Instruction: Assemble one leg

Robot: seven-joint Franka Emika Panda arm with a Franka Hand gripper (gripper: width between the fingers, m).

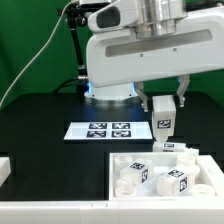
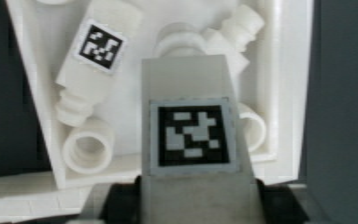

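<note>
1. Nearest in the exterior view, a white tray-like part point(image 1: 118, 166) is set on the black bench point(image 1: 40, 140). Several loose white pieces are held inside it.
2. Two of those pieces point(image 1: 176, 183) are shown with black-and-white tags. In the wrist view one of these tagged pieces point(image 2: 101, 48) is seen lying tilted in the tray.
3. A white object point(image 1: 5, 172) is cut off at the exterior view's left edge and cannot be identified.
4. Just beyond the tray's far rim, towards the exterior view's right, the leg point(image 1: 163, 118) is held upright. Its tag is turned to the wrist camera.
5. The fingers point(image 2: 108, 203) are clamped on the leg from both sides, near its upper end. Its lower end is held clear of the bench.
6. The marker board point(image 1: 105, 129) is laid flat on the bench, just beside the leg on the exterior view's left and apart from it.
7. Farthest back, the arm's white base point(image 1: 110, 92) is seen behind the marker board, against a green backdrop point(image 1: 30, 40).
</note>
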